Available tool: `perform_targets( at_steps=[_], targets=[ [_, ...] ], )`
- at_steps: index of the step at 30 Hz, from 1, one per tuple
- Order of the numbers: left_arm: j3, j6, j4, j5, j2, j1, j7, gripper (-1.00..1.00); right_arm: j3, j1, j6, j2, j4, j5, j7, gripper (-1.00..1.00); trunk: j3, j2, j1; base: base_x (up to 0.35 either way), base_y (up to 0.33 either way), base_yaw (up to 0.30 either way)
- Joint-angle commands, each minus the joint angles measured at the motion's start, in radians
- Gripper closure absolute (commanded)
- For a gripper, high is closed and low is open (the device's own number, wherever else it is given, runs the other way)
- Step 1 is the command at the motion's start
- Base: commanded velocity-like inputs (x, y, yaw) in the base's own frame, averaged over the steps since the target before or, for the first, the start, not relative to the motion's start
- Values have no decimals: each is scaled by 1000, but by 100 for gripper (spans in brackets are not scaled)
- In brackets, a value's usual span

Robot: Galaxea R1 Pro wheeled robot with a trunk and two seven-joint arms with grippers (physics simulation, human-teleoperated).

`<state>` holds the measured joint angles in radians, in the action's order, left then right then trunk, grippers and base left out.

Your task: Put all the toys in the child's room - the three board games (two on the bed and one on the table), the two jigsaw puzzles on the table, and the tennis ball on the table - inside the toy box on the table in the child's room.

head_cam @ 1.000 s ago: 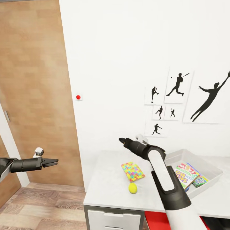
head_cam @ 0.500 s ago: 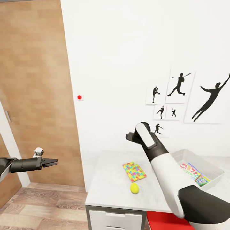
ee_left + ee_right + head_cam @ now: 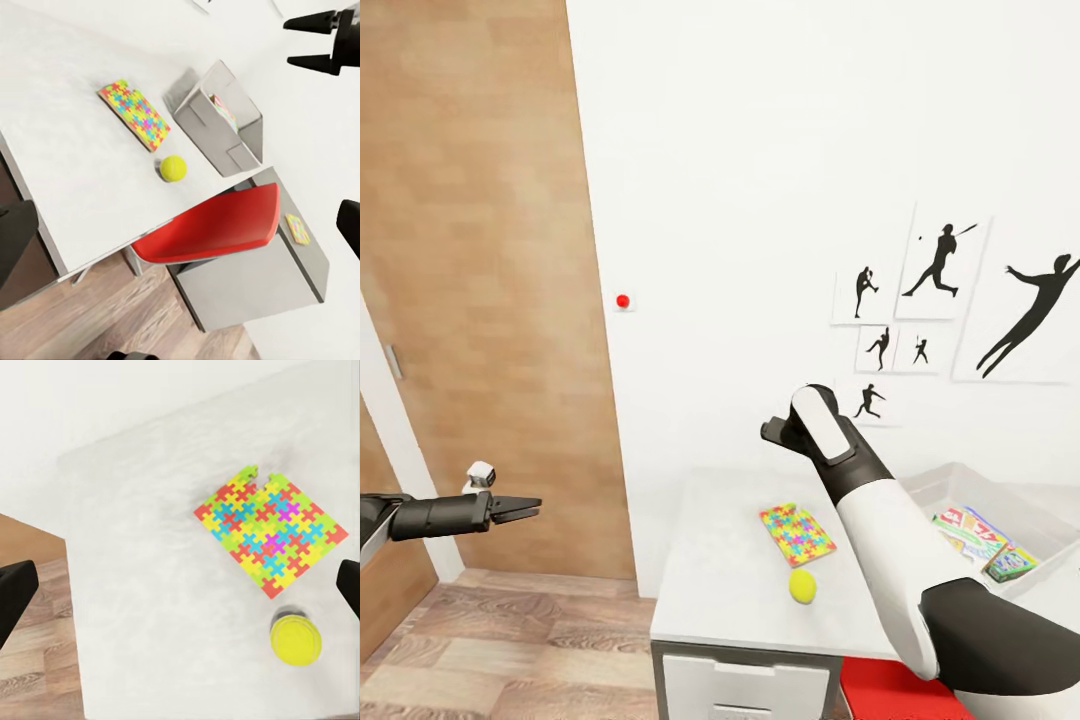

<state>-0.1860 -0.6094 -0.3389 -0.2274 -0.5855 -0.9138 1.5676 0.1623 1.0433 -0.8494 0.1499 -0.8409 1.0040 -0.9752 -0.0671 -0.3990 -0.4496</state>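
Note:
A multicoloured jigsaw puzzle (image 3: pixel 797 533) lies flat on the white table (image 3: pixel 720 590), with the tennis ball (image 3: pixel 803 586) just in front of it. In the right wrist view the jigsaw puzzle (image 3: pixel 270 534) and the tennis ball (image 3: pixel 295 639) lie straight below. My right gripper (image 3: pixel 773 432) hangs open well above them. The grey toy box (image 3: pixel 935 482) stands at the right and holds a white-red-green board game (image 3: pixel 970 530) and a smaller one (image 3: pixel 1011 564). My right forearm hides part of the box. My left gripper (image 3: pixel 536 506) is open and empty, far left of the table over the floor.
A red chair (image 3: pixel 900 692) is tucked under the table beside white drawers (image 3: pixel 745 690). A wooden wardrobe door (image 3: pixel 470 250) fills the left. The white wall behind the table carries baseball silhouettes (image 3: pixel 940 262). Wood floor (image 3: pixel 510 650) lies open at lower left.
My right arm has swung its forearm up, so the gripper points down over the puzzle instead of leftward. The camera has turned a little, shifting everything rightward. The left arm has not moved.

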Motion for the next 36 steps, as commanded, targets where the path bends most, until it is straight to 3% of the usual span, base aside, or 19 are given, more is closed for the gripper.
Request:
perform_targets(
  at_steps=[1, 6, 22, 30, 36],
  targets=[
    [-7, -10, 0, -6, -1, 0, 3, -100, 2, 0, -2, -6, 0, 9, -10, -100, 2, -1, 0, 0, 9, -51],
    [-7, -10, 0, -6, -2, 0, 3, -100, 2, 0, -2, -21, 1, 7, -10, -100, 10, -1, 0, 7, -47, -18],
    [-7, -10, 0, -6, -5, 0, 3, -100, 2, 1, -3, -25, 43, 6, -10, -100, 37, -1, 0, 169, 63, -1],
    [-7, -10, 0, -6, -5, 0, 3, -100, 2, 0, -5, -66, 51, 11, -8, -100, 50, -1, 0, 23, 13, 0],
    [-7, -10, 0, -6, -5, 0, 3, -100, 2, 0, -5, -80, 55, 11, -8, -100, 60, -1, 0, 1, 1, 0]
  ],
)
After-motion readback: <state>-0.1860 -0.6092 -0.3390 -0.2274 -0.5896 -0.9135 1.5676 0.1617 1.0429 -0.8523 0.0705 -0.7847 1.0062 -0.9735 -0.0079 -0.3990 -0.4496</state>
